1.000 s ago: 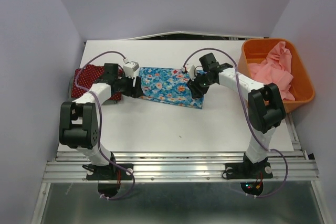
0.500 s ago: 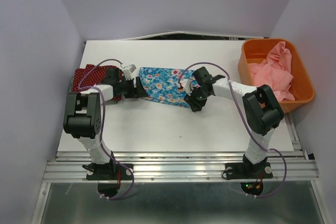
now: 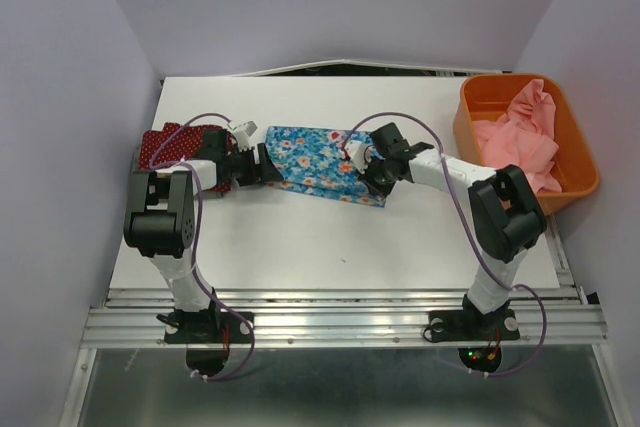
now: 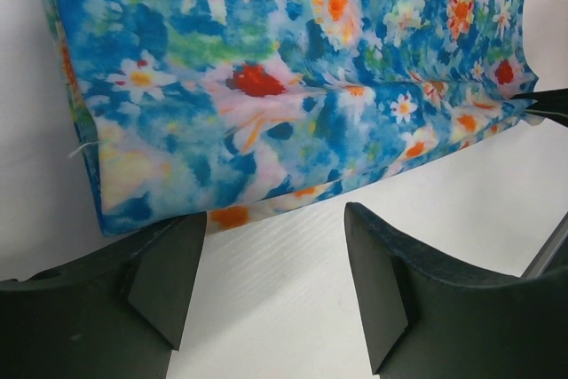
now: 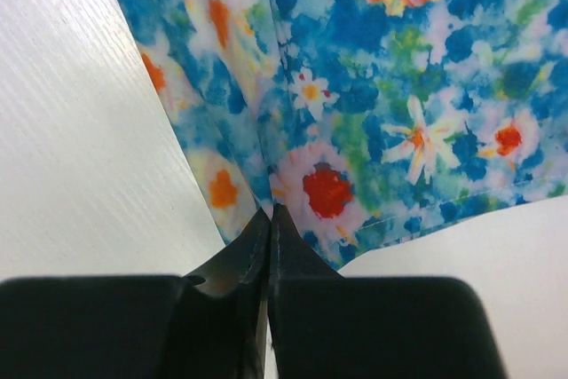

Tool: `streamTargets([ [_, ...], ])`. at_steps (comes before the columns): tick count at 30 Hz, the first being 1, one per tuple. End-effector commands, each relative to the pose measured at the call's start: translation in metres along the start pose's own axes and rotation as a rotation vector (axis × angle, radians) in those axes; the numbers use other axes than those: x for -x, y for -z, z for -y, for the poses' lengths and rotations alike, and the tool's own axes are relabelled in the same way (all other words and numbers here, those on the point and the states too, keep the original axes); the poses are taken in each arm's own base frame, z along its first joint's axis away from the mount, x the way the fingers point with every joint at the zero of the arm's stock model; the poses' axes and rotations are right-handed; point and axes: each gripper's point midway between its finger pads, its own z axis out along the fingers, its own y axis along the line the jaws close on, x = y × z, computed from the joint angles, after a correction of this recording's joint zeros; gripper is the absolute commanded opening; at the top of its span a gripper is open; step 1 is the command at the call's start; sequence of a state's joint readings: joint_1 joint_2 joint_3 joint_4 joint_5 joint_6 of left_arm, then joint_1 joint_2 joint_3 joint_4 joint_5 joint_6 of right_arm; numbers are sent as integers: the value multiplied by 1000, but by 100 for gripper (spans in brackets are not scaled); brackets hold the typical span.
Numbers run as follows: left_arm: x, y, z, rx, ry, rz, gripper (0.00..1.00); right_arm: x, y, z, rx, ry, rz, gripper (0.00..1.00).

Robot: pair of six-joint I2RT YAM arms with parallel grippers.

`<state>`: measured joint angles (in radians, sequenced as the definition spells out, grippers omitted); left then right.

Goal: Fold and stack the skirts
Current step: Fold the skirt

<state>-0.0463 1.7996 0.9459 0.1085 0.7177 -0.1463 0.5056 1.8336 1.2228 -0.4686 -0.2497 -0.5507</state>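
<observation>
— How is the blue skirt (image 3: 315, 159) seen?

— It is seen as a folded band, laid flat on the white table (image 3: 330, 247), in the middle toward the far side and between the two grippers. The bright blue cloth is printed with white and orange flowers, with red and green patches among them. In the left wrist view, more than one layer is shown at its near edge.

— How is it held?

— Its right end is pinched by the right gripper (image 5: 269, 215). The jaws are pressed tight together, and a crease in the cloth is drawn into their tips. The left gripper (image 4: 271, 219) is set at the left end with its jaws spread wide. The skirt's near corner is lapped over one finger (image 4: 164, 259), but nothing is clamped there.

— What else is shown?

— A dark red skirt (image 3: 175, 145) with tiny white dots is laid at the table's left edge, partly hidden by the left arm. Whether it is touched by the blue one cannot be told. An orange bin (image 3: 580, 179) with pink cloth (image 3: 520, 132) in it is placed at the far right.
</observation>
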Motion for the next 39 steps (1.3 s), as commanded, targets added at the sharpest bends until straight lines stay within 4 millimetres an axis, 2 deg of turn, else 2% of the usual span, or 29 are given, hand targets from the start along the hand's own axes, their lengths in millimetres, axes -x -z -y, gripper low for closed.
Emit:
streamTargets([
  [1, -1, 1, -20, 72, 25, -9, 76, 2, 18, 10, -78, 55, 12, 1],
  [9, -4, 5, -27, 87, 41, -13, 76, -21, 20, 5, -89, 89, -32, 1],
  [12, -2, 6, -22, 68, 29, -12, 77, -13, 19, 0, -59, 70, -2, 3],
  [14, 3, 10, -12, 27, 4, 1, 77, -8, 15, -1, -40, 41, 8, 16],
  [15, 5, 13, -6, 10, -8, 8, 78, 0, 16, 0, -39, 22, 19, 33],
  [17, 17, 25, 12, -36, -66, 45, 79, 6, 13, 0, -22, -2, 24, 37],
  [19, 29, 40, 27, -53, -144, 82, 79, 22, 18, 3, -21, -35, 60, 36],
  [21, 34, 49, 32, -40, -179, 95, 79, 34, 20, 0, 5, -51, 97, 34],
  [23, 42, 59, 34, -4, -223, 110, 79, 46, 20, -1, 33, -80, 122, 26],
  [27, 49, 63, 33, 25, -246, 125, 79, 58, 20, -4, 74, -105, 133, 13],
  [30, 54, 58, 28, 37, -227, 129, 79, 60, 19, -2, 70, -114, 132, 17],
  [31, 54, 55, 23, 51, -213, 124, 79, 58, 19, -2, 67, -118, 123, 27],
  [33, 64, 52, 17, 81, -212, 138, 79, 58, 20, -2, 65, -119, 124, 36],
  [34, 63, 47, 11, 89, -200, 124, 79, 58, 19, -6, 68, -116, 123, 45],
  [35, 70, 45, 10, 95, -164, 138, 77, 49, 15, -7, 65, -113, 100, 46],
  [36, 70, 42, 8, 95, -154, 137, 77, 47, 12, -10, 67, -109, 85, 46],
  [39, 68, 33, 3, 85, -118, 120, 76, 20, -3, -16, 77, -121, 8, 46],
])
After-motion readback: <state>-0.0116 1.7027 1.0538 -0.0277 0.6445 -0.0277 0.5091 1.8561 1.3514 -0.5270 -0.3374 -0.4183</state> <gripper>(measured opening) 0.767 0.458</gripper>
